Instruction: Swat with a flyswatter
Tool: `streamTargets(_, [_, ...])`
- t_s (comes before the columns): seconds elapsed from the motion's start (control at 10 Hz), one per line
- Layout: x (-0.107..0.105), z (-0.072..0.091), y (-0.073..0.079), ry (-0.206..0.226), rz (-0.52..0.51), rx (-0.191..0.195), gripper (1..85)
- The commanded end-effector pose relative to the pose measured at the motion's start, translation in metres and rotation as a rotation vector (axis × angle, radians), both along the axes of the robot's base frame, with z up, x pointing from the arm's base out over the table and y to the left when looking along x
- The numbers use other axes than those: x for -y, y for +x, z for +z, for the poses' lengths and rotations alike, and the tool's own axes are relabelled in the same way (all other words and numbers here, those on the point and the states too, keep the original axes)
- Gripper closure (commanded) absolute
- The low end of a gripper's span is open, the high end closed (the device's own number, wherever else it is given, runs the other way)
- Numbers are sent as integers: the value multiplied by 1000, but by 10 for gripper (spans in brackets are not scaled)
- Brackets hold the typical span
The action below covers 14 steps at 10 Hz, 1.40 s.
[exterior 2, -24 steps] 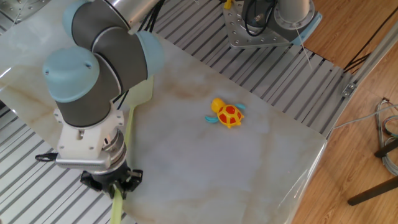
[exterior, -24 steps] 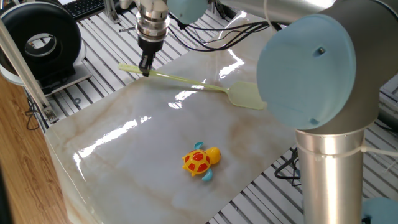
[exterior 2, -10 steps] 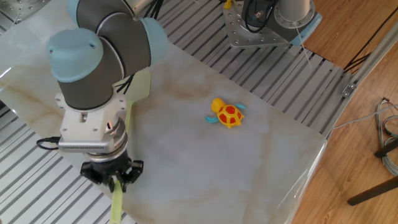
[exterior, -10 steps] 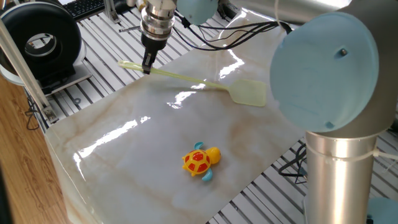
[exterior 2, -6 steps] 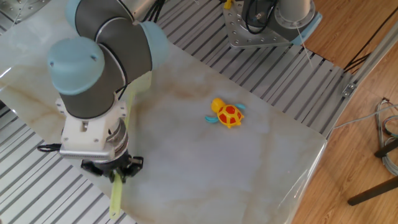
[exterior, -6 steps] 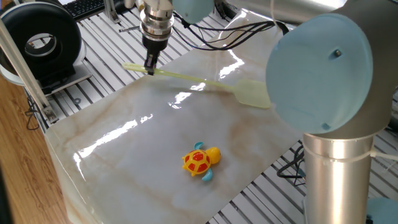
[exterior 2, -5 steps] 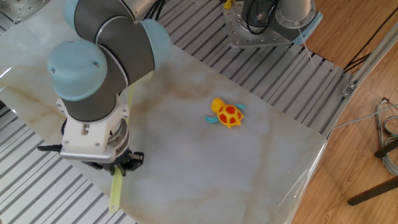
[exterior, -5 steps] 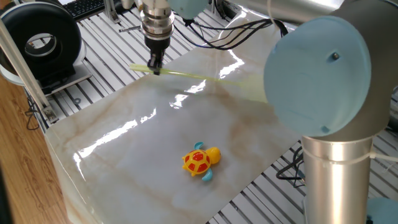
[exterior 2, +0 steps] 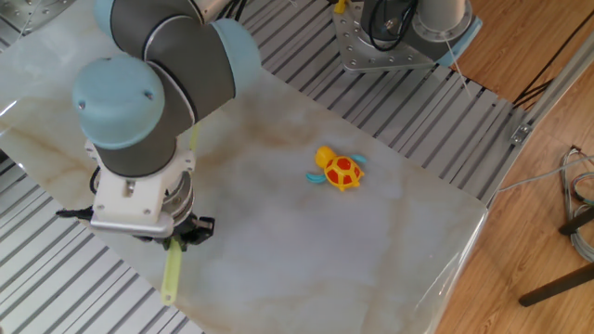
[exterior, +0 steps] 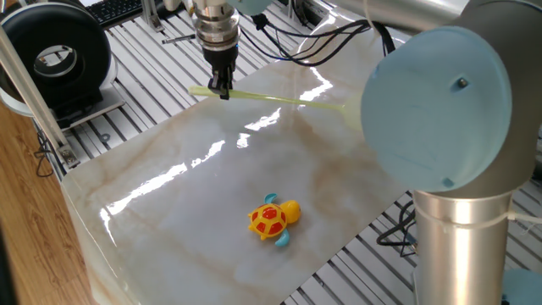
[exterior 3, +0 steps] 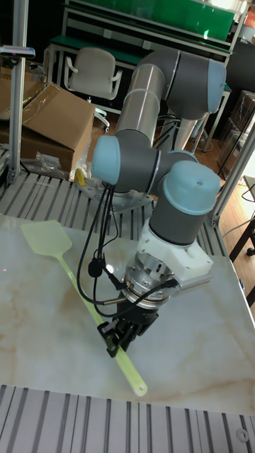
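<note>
The pale yellow-green flyswatter (exterior: 279,100) is held off the marble table (exterior: 169,220). My gripper (exterior: 222,85) is shut on its thin handle near the free end. In one fixed view its mesh head is hidden behind the arm's blue joint cap. The tall fixed view shows the head (exterior 3: 46,237) at the left and the gripper (exterior 3: 120,336) clamped low on the handle. From the other fixed view only the handle end (exterior 2: 171,274) pokes out below the wrist. The orange-and-yellow toy turtle (exterior: 273,219) lies on the marble, well apart from the swatter.
A black round device (exterior: 55,55) and a keyboard (exterior: 114,8) sit at the back left. A metal arm mount (exterior 2: 380,46) stands past the far edge of the table. A cardboard box (exterior 3: 49,127) and a chair (exterior 3: 92,74) are behind.
The gripper has carried the flyswatter to the right and up off the table. The mesh head has swung behind the arm's blue cap. The turtle has not moved.
</note>
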<state>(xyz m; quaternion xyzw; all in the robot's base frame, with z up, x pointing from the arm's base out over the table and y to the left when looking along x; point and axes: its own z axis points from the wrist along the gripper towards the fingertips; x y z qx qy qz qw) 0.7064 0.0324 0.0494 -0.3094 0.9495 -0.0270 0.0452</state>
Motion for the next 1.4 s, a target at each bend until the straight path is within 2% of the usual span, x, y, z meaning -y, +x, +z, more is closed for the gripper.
streamTargets(0.0, [-16,-3,30,118,22,132,843])
streamTargets(0.1, [-22,-4,41,138,31,168,843])
streamTargets(0.2, [-29,-6,47,160,35,187,843])
streamTargets(0.4, [-33,-7,50,164,36,192,843])
streamTargets(0.5, [-28,-8,42,147,29,165,843])
streamTargets(0.6, [-24,-8,26,134,8,109,843])
streamTargets(0.7, [-21,-5,13,114,0,74,843])
streamTargets(0.9, [-25,-4,0,100,-16,73,843])
streamTargets(1.2, [-28,-16,-20,93,-33,74,843])
streamTargets(1.3, [-25,-18,-22,73,-32,71,743])
